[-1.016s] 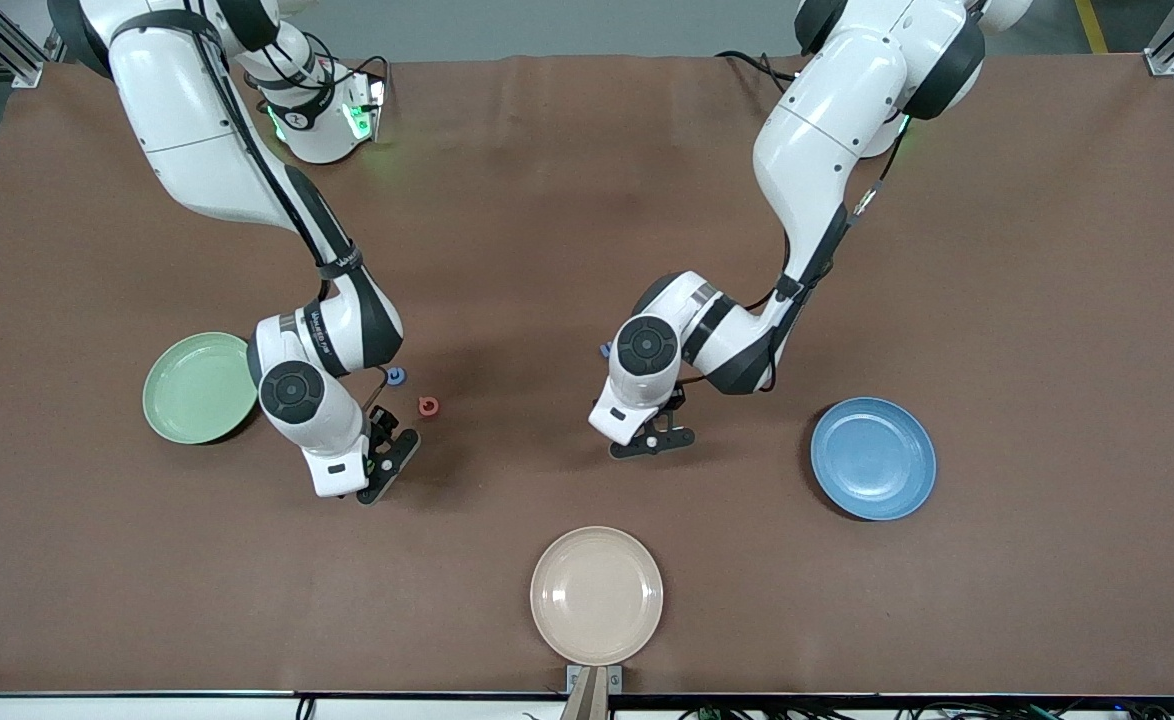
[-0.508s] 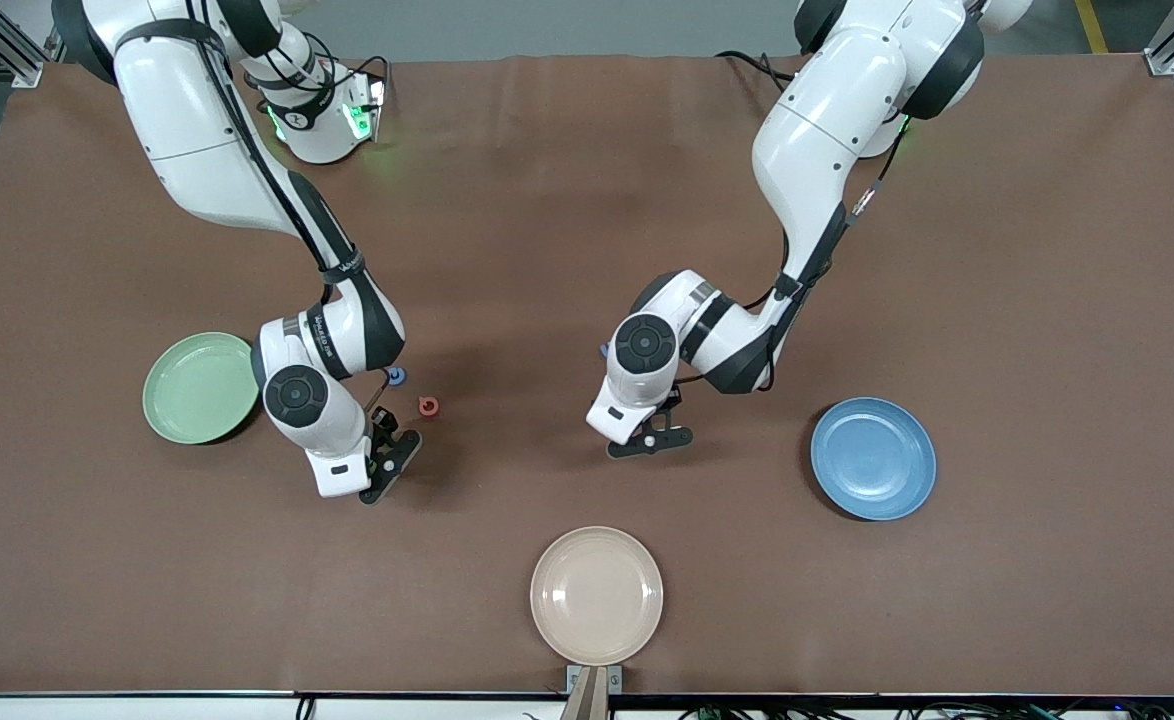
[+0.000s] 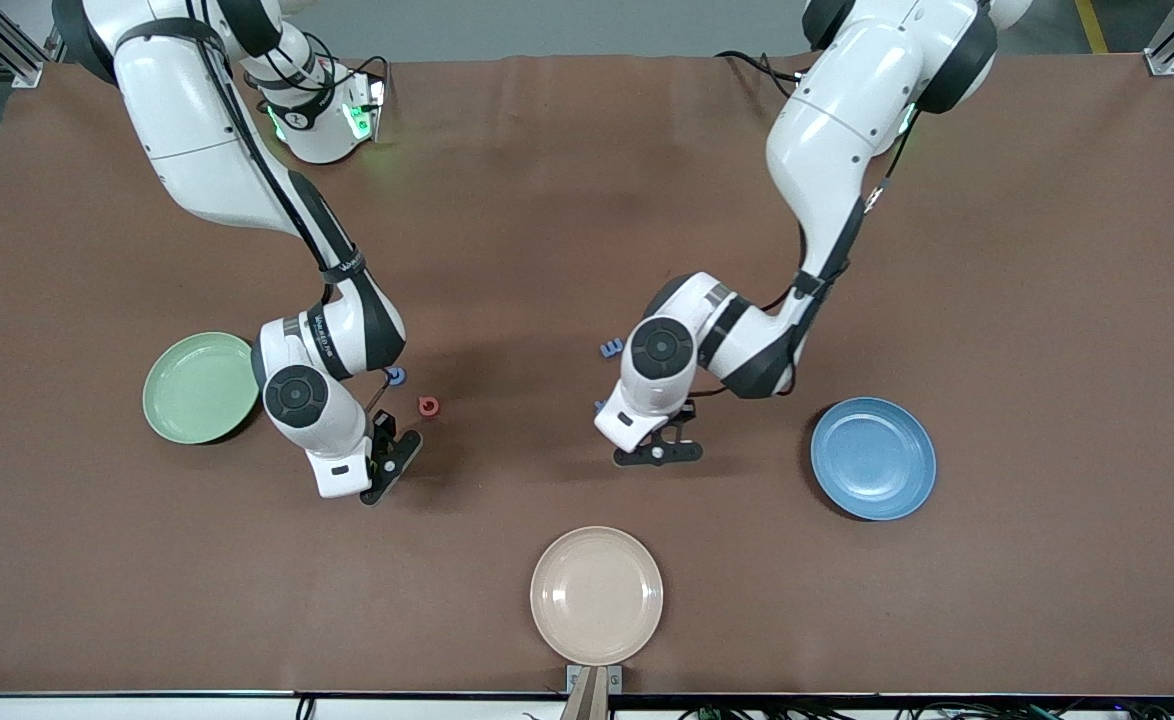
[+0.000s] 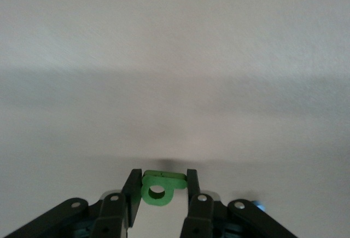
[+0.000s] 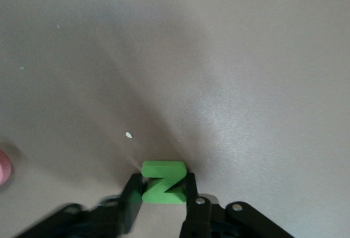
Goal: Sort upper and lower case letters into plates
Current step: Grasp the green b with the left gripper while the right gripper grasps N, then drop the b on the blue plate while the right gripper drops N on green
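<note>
My right gripper pinches a green foam letter Z beside the pale mint green plastic plate. My left gripper clamps a green foam letter with a round hole, near the medium blue plastic plate.

One camera sits high, looking down across the whole table toward both robots. Two more ride on the wrists, very close to the tabletop, each showing a tiny patch of it.
</note>
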